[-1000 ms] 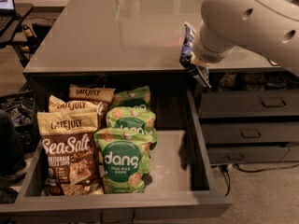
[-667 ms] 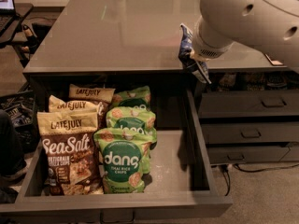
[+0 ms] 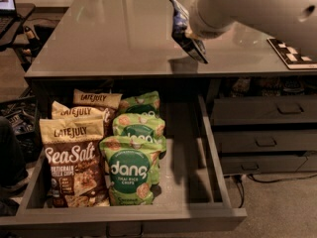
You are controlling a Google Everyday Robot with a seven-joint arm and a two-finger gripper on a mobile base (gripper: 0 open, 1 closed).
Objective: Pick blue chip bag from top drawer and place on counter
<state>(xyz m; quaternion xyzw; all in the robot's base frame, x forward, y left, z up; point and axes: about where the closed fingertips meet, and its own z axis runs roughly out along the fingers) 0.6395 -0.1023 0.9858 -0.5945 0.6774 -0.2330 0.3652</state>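
The blue chip bag [image 3: 179, 20] hangs in my gripper [image 3: 189, 37], tilted, well above the counter [image 3: 114, 38] near its front edge; its shadow falls on the surface below. The gripper is shut on the bag, and my white arm [image 3: 257, 6] reaches in from the upper right. The top drawer [image 3: 124, 220] stands pulled open under the counter, with its pale floor [image 3: 185, 180] bare on the right side.
Brown-and-cream Late July bags [image 3: 74, 162] and green dang bags [image 3: 131, 170] fill the drawer's left half. Narrower grey drawers with handles [image 3: 265, 142] stack at the right. A checkered marker [image 3: 292, 52] lies on the counter's right edge. Clutter sits on the floor at left.
My gripper has carried the blue chip bag up and back from the counter's front edge, so it now hangs over the countertop.
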